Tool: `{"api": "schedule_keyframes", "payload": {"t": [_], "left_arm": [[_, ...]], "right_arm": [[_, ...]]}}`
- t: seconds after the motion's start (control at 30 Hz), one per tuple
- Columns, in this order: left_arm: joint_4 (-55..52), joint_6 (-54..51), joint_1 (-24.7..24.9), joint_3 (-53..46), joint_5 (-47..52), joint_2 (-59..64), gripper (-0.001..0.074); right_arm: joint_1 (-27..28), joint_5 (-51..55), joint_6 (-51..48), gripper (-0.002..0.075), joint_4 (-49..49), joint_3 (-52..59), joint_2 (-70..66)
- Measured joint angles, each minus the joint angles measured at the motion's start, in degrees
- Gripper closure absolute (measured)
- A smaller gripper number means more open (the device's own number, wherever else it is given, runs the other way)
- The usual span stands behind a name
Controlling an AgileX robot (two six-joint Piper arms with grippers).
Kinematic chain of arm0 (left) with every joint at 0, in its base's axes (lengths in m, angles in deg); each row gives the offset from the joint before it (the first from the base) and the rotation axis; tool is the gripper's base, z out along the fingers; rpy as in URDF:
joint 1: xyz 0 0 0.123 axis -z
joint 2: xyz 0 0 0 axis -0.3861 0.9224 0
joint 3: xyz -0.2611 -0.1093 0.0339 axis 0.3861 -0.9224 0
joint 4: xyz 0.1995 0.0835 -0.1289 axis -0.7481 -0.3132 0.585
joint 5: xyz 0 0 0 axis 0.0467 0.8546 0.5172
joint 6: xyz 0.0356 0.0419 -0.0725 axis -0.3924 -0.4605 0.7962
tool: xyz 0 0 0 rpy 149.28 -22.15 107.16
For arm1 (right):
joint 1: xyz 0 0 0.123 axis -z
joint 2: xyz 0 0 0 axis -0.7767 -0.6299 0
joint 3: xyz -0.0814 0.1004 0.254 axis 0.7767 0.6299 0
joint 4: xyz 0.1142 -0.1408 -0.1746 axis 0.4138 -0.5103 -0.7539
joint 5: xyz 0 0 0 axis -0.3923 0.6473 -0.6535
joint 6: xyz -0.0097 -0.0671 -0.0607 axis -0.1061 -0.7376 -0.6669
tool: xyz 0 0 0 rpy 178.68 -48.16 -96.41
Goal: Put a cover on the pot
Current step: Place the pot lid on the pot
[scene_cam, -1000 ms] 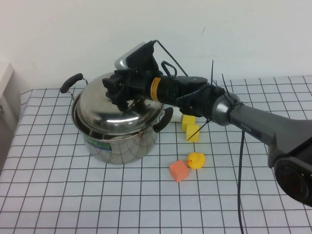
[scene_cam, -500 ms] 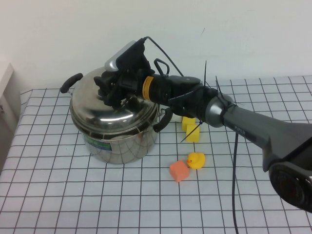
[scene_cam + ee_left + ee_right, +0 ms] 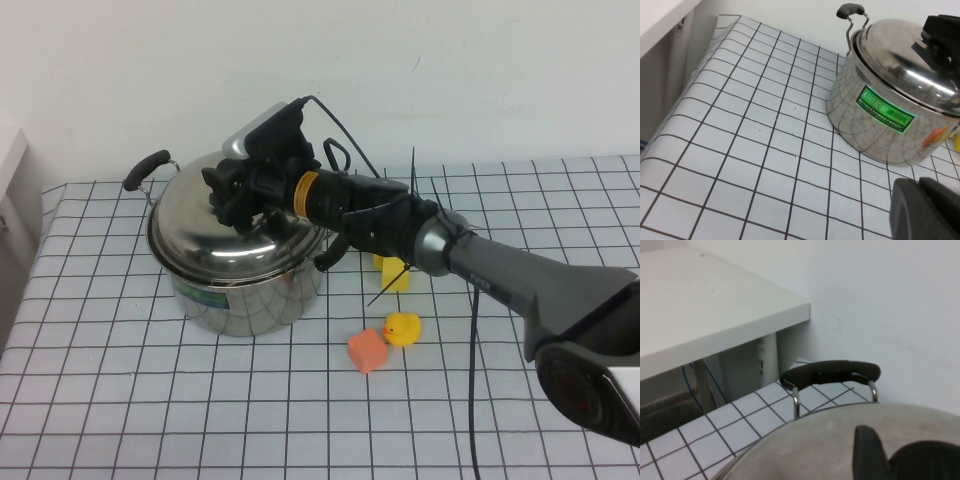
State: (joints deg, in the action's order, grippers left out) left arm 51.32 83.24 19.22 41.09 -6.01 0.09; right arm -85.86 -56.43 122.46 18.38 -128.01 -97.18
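A: Item 1, the pot [image 3: 240, 290]?
B: Far-left on the checked table [image 3: 120, 400], lid [image 3: 225, 225] sitting level on its rim. Bare cloth in front and left.
A: Item 2, right gripper [image 3: 240, 195]?
B: On the lid's top; grip state cannot be told.
A: Left gripper [image 3: 927, 210]?
B: Raised, off to the side; state unclear.
A: Loose items?
B: Duck [image 3: 402, 328], orange block [image 3: 367, 350], yellow block [image 3: 396, 274], right of pot.

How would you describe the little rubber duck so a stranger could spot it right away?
Start at the big steel pot, where the right end effector sits on the lid; the left end effector is parked aside. On the checkered cloth to the pot's right lies a rubber duck, beside an orange cube. It is rounded, unlike the blocks.
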Motion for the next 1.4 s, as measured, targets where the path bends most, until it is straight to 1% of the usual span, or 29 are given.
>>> {"api": "schedule_keyframes", "payload": {"t": [0.47,0.7,1.4], "left_arm": [[0.0,-0.3,0.0,0.0,0.0,0.0,0.0737],[0.0,-0.3,0.0,0.0,0.0,0.0,0.0737],[0.0,-0.3,0.0,0.0,0.0,0.0,0.0738]], "right_arm": [[-0.1,0.0,-0.5,0.0389,0.9,-1.7,-0.4],[-0.1,0.0,2.0,0.0389,-2.4,-1.7,-0.4],[-0.1,-0.3,3.2,0.0389,-2.8,-1.8,-1.7]]}}
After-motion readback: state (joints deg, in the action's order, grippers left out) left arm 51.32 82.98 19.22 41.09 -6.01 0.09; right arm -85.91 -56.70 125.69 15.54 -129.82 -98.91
